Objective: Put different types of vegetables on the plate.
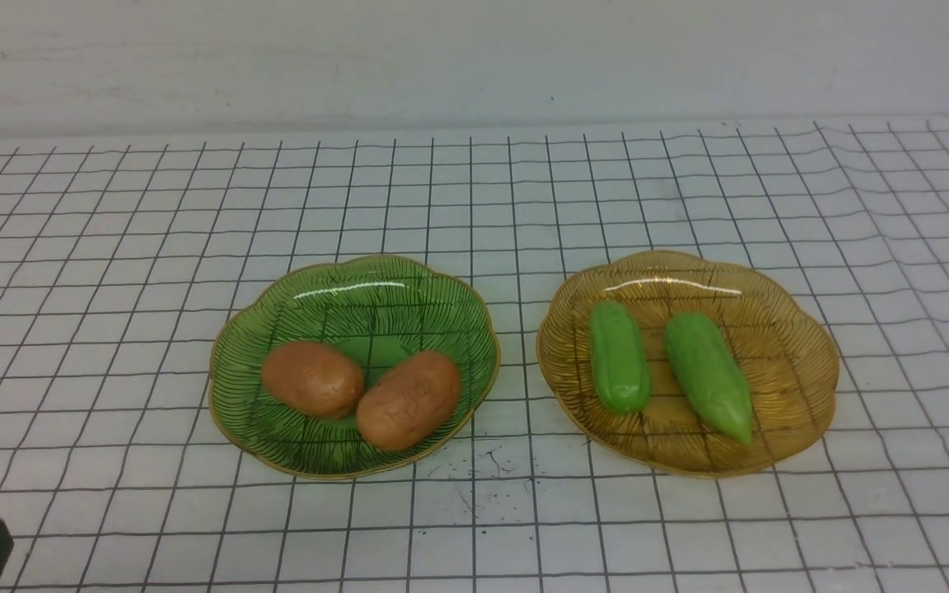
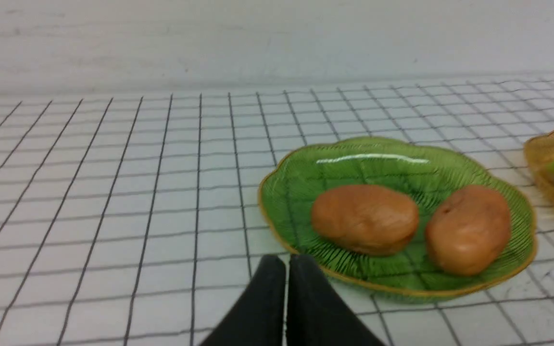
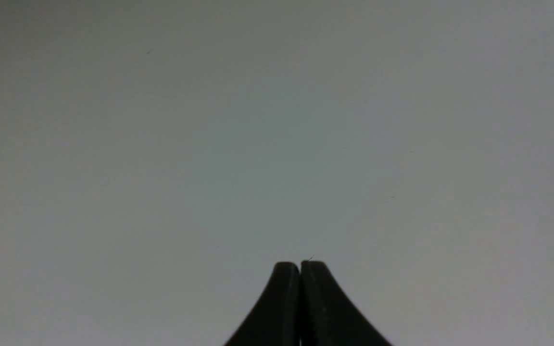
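Potatoes sit as a pair on the green plate [image 1: 474,329], the left potato [image 1: 312,379] almost touching the right potato [image 1: 408,399], while just to the right of that plate the amber plate [image 1: 804,329] holds the blunt gourd [image 1: 619,357] and, just beside it, the pointed gourd [image 1: 708,375]. Sorted this way, the task looks either finished or not yet begun; the frames cannot settle which. If a pick is due, the robot should part its jaws before descending and close across a vegetable's narrow width, since the glossy ovals would probably slip under an off-centre pinch. The left gripper [image 2: 286,259] hangs at the near left corner, well away from the green plate, clenched on nothing, and the right gripper [image 3: 300,264] is likewise clenched and empty. The front view alone shows both plates whole, and only a dark corner of the left arm. The left wrist view shows the touching fingertips and the potatoes close up. The right wrist view shows only blank grey beyond its fingers, so that arm's place is unknown.
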Available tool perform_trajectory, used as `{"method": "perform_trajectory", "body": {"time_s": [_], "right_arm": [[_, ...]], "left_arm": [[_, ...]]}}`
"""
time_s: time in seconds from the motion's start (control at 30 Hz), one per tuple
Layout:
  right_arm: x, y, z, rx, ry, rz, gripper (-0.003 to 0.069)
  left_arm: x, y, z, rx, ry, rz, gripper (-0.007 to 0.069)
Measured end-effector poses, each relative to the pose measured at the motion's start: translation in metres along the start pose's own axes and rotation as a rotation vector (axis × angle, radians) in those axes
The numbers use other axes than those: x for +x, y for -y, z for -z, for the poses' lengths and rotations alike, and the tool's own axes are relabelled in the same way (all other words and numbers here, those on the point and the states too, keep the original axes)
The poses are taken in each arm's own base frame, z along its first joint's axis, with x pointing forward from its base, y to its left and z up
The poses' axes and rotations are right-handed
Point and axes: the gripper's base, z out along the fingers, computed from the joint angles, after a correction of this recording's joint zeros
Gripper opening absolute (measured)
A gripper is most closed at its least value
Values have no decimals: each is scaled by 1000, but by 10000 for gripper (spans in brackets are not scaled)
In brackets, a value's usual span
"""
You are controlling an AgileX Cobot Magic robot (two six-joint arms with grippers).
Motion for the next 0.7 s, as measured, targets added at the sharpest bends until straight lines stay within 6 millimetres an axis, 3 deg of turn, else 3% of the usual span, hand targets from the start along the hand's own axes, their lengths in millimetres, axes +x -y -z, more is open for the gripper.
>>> {"method": "perform_trajectory", "body": {"time_s": [0.1, 0.4, 0.7], "right_arm": [[0, 0, 0, 0, 0, 0, -14], [0, 0, 0, 0, -1, 0, -14], [0, 0, 0, 0, -1, 0, -14]], "left_arm": [[21, -2, -2, -19, -19, 4, -8], [33, -2, -1, -24, -137, 7, -8], [33, 1, -1, -1, -140, 80, -8]]}}
